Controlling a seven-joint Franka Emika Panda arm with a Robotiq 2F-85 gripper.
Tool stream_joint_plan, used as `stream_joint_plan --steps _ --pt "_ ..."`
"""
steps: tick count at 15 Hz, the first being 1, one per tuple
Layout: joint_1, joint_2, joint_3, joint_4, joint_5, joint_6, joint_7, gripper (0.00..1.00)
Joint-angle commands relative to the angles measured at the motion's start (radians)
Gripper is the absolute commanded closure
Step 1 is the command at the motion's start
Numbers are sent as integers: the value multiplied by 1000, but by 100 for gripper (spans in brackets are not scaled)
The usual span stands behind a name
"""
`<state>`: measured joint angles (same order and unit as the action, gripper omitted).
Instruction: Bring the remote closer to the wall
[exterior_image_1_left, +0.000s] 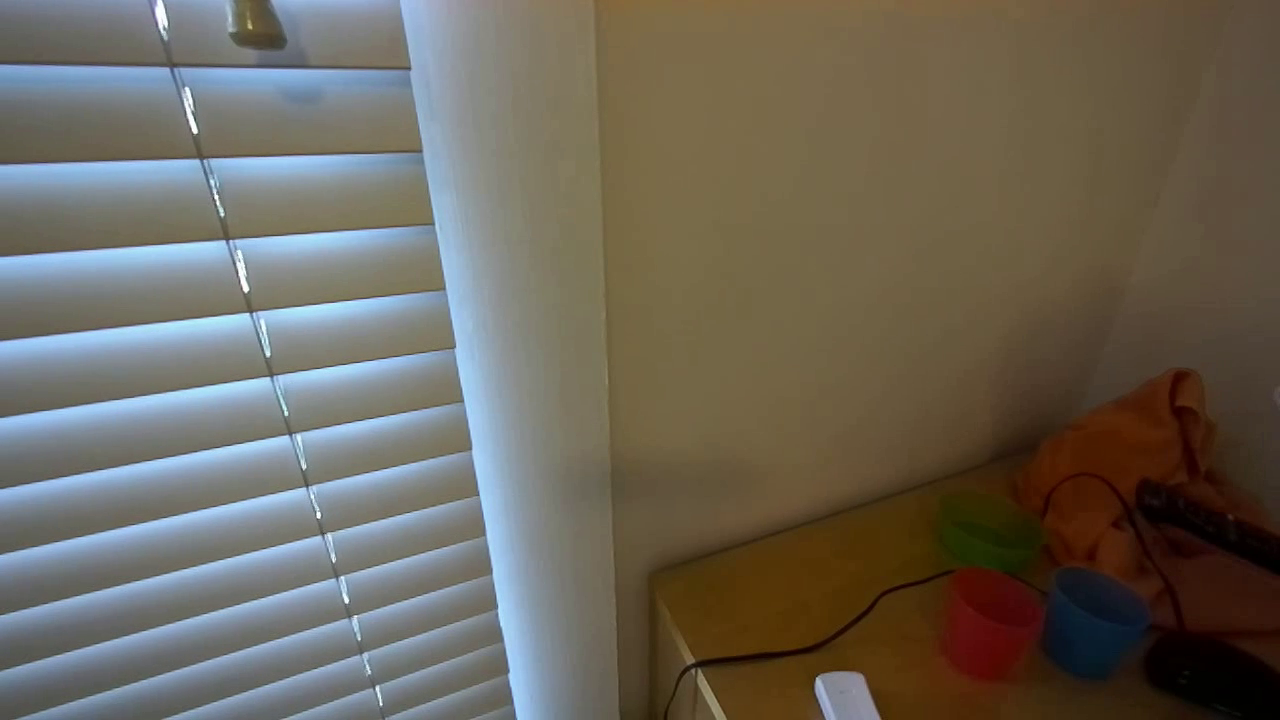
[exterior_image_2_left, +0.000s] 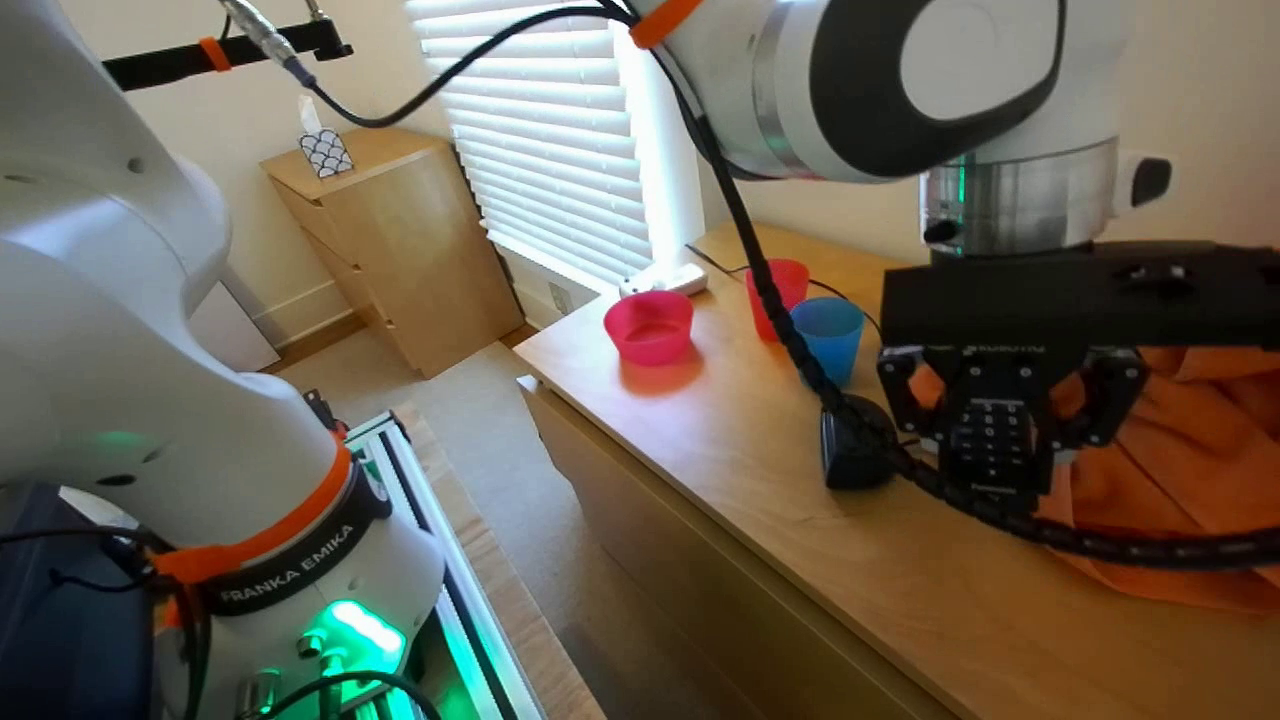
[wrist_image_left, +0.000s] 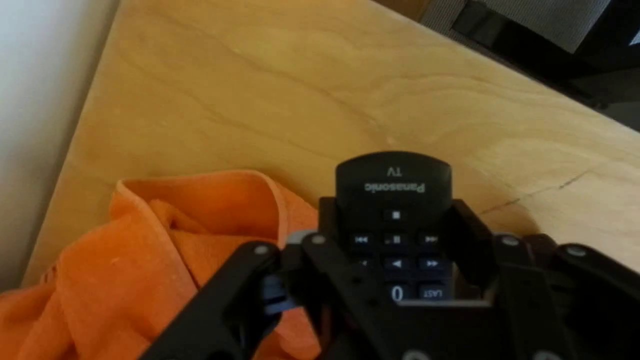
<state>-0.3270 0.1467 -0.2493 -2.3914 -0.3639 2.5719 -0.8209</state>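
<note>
Within 1 tool (exterior_image_2_left: 998, 450): 1 remote (wrist_image_left: 394, 195) | nearby: 1 blue cup (exterior_image_2_left: 836, 335)

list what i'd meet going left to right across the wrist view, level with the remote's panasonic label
Pale wall, wooden tabletop, orange cloth, a narrow strip of tabletop, black remote held in the pincer, tabletop again.

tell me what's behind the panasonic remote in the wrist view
Pale wood tabletop shows past the rounded end of the Panasonic remote, with orange cloth to its left in the picture. Whatever lies directly behind the remote is covered.
</note>
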Motion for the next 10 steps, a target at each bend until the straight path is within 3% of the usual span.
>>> stream_joint_plan --steps 1,4,7,10 --pt "21 -185 26 -149 53 20 -132 69" --pt "69 -254 38 -199 91 23 -200 69" --pt "94 -278 58 -199 -90 93 -131 69" --pt "112 -215 84 -83 -228 97 -130 69"
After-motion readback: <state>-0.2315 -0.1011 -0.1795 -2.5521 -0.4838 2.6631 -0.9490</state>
